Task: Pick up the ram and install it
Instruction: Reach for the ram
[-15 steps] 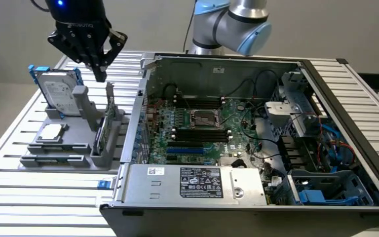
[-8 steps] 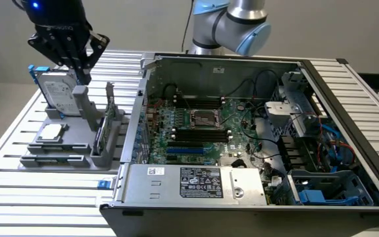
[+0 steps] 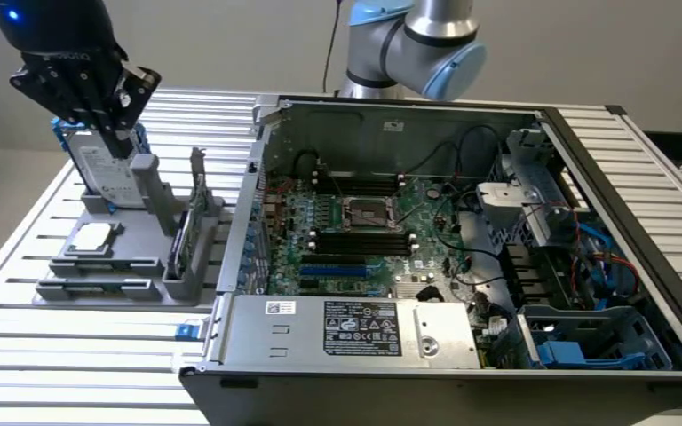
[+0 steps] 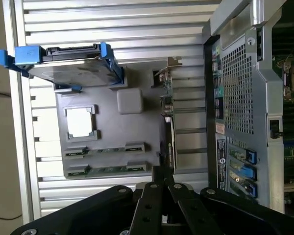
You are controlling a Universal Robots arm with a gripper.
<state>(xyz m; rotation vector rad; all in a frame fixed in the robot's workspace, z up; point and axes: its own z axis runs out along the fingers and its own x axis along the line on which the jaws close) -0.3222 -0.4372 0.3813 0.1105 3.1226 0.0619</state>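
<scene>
On the exterior view's left, the black gripper [image 3: 120, 144] hangs above a grey tray [image 3: 187, 288] that sits on the slatted table [image 3: 68, 355]. In the wrist view its fingers [image 4: 160, 175] are pressed together with nothing between them, and they touch nothing.

At the tray's far end a drive [image 3: 104, 173] stands on edge in a blue frame, with a plain grey block [image 3: 146, 177] just beside it. Nearer the front a square silver chip [image 3: 92, 238] lies flat in its pocket.

The ram [image 4: 108, 169] is in the tray's frontmost slot, a thin green strip resting on its long edge. A second stick [image 4: 105, 149] sits in the slot next to it, parallel and close. Both are seated in the tray, apart from the gripper. In the wrist view the shut fingertips line up near the end of these slots that faces the case.

Along the tray's side towards the case, a card [image 3: 199, 209] with a metal bracket stands upright.

To the right of that is the open case [image 3: 625, 177], lying on its side. Inside it the green board [image 3: 436, 253] shows a square socket [image 3: 365, 213] with long black slots [image 3: 359, 241] just in front of it and more behind. A silver power box [image 3: 365, 327] with a white label fills the case's near corner, and blue plastic parts [image 3: 560, 351] sit in the corner on the exterior view's right.

Behind the case rises the arm [image 3: 430, 44], grey with a pale blue joint cap.
</scene>
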